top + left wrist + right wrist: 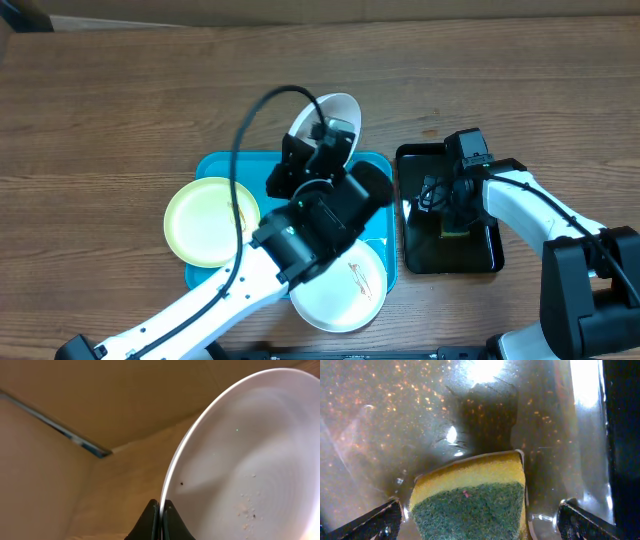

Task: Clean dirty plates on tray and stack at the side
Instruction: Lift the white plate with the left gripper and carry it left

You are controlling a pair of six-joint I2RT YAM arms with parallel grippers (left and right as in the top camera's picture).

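While my left tool [161,519] pinches the white plate [240,460] by its rim alone, I fear slippage; my right tool [480,522], seemingly open, straddles the sponge [470,495].

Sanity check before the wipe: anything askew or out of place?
The yellow-green plate overhangs the left rim of the turquoise tray, and the smeared white plate overhangs its near right corner. The left gripper pinches a third white plate by its rim, tilted up.

Got left arm stretched out diagonally, left gripper [160,519] pinched tight on white plate [240,460] rim; right arm bent inward, right gripper [480,520] splayed wide, aimed down.
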